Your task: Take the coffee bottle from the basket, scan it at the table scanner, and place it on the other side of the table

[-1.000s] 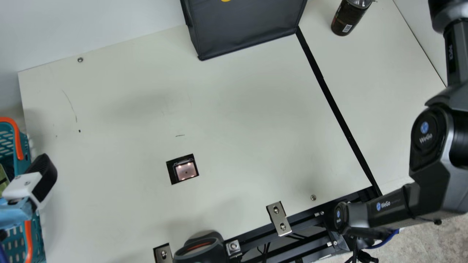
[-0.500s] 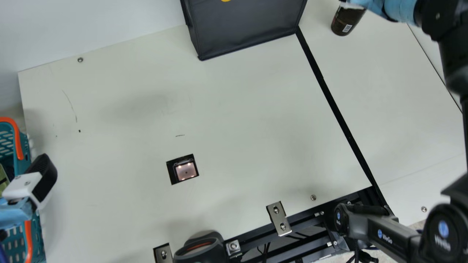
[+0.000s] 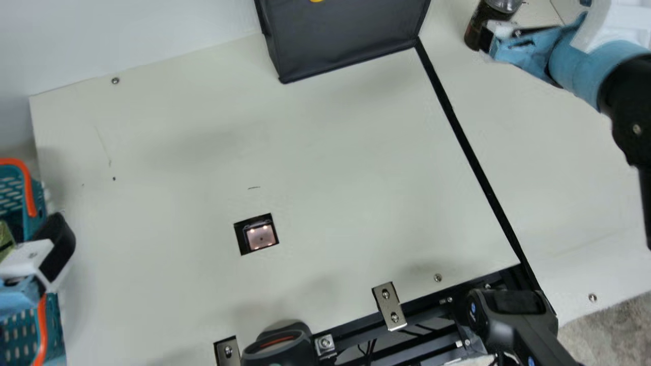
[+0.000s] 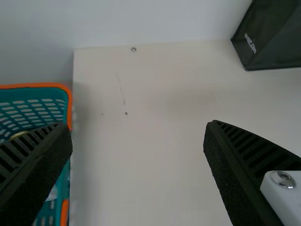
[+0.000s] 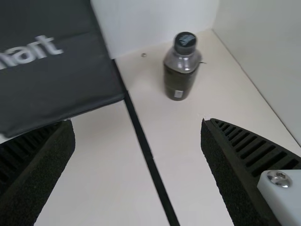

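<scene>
Holds black ribbed right pincer (image 3: 489, 38) wide open, empty, facing dark, clear-shouldered cylindrical bottle (image 5: 180, 79). Holds left pincer (image 3: 55, 240) wide open, empty, near orange-rimmed teal plastic basket (image 4: 47, 85).

Basket (image 3: 15, 330) left of tabletop (image 3: 330, 178). Scanner (image 3: 260, 237) set in tabletop, left of strip (image 3: 468, 146). Bag (image 3: 346, 38) far. Bottle (image 5: 181, 70) far right, across strip from bag.

Pale wall (image 3: 127, 30) behind cream table (image 3: 330, 152); mottled grey floor (image 3: 605, 325).
</scene>
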